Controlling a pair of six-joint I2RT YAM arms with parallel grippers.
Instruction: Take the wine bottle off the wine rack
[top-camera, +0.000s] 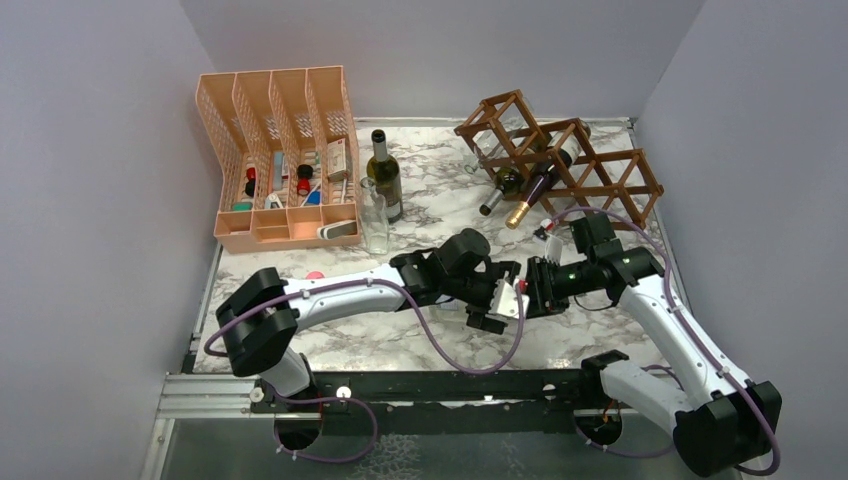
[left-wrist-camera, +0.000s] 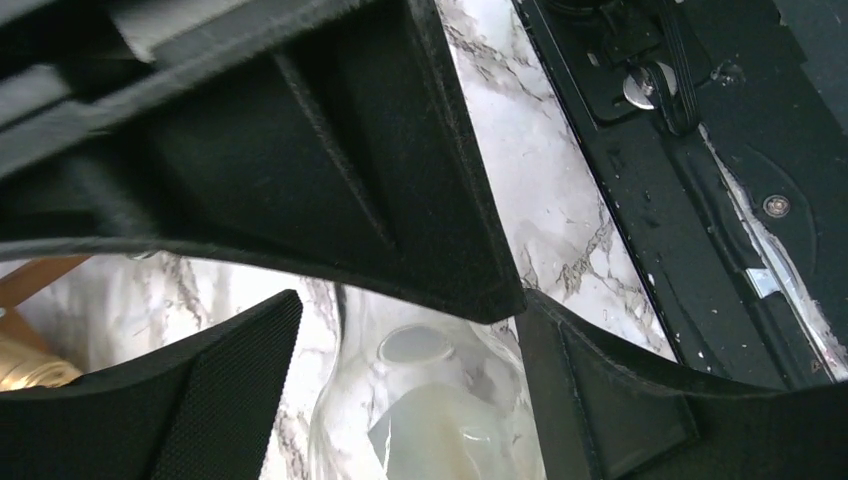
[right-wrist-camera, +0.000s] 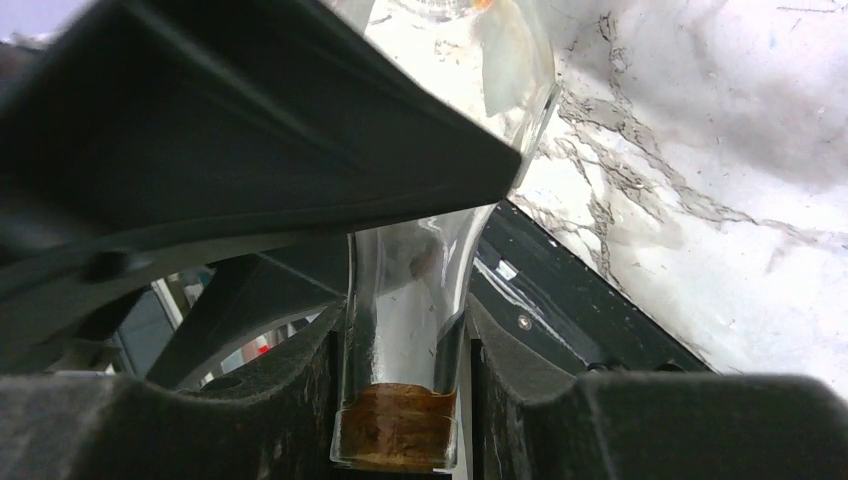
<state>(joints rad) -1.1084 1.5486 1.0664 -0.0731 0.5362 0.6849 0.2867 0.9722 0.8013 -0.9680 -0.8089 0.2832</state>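
A corked clear glass bottle (right-wrist-camera: 408, 290) is clamped by the right claw (top-camera: 533, 288). The left claw is wide open.

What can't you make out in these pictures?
- Top view: the clear bottle is nearly hidden between the left gripper and right gripper.
- Left wrist: whether its fingers touch the bottle; the near finger blocks the contact.
- Right wrist: most of the bottle's body, behind the upper finger.
- Top view: labels on the bottles in the wine rack, too small.
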